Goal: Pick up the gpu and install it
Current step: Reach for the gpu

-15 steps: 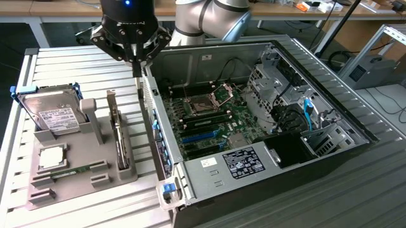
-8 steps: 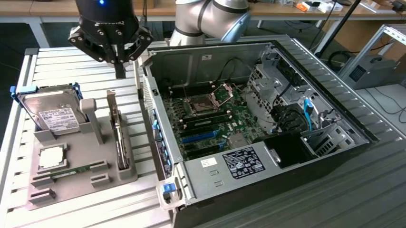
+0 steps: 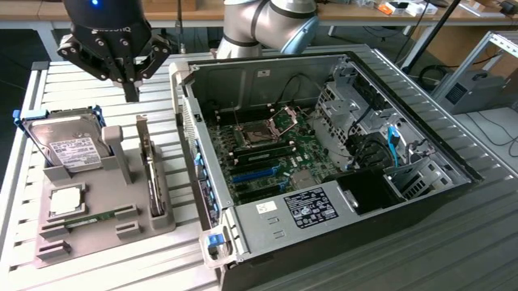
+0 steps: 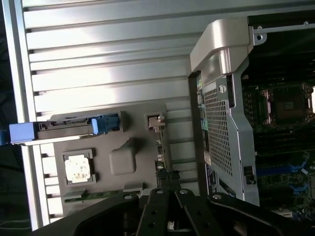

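Overhead, the gripper [image 3: 131, 96], fingers together, hangs above the upright gpu [image 3: 147, 159].

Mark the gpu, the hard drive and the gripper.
gpu [image 3: 149, 165]: exterior view, upper edge of the upright card.
hard drive [image 3: 74, 150]: exterior view, its white label.
gripper [image 3: 131, 94]: exterior view, between its fingertips.

Gpu [image 3: 148, 170]: a thin, flat, dark card with silvery metal at one end. It stands upright on its long edge in a slot of the gray holder [image 3: 97, 242], along the holder's side nearest the open computer case [image 3: 324, 212]. It stands apart from the case and is not installed.
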You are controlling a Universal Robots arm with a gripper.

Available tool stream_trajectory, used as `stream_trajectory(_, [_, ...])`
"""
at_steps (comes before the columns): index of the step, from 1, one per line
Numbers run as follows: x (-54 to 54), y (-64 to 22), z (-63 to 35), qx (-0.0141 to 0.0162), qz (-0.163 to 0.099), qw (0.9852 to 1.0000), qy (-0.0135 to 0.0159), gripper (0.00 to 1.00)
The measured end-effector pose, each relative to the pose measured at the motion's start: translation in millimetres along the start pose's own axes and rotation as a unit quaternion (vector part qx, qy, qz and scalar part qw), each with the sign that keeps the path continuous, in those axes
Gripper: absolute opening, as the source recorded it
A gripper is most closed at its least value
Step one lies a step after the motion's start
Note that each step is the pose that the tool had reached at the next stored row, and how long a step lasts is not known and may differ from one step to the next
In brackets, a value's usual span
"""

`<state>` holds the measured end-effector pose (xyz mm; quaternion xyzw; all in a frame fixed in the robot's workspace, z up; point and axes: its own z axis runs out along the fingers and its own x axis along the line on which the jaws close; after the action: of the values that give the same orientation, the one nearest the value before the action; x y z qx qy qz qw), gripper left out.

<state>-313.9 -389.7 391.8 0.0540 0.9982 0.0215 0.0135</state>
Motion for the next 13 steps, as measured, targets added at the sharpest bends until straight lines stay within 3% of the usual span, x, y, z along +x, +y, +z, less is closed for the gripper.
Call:
stream_trajectory(6, [0.1,-2.2,-0.1,0.0,0.0,1.0,0.0001,0.11])
stream_trajectory(13, [-0.3,-26.0,-1.1,-0.0001,0.0,1.0,0.0,0.11])
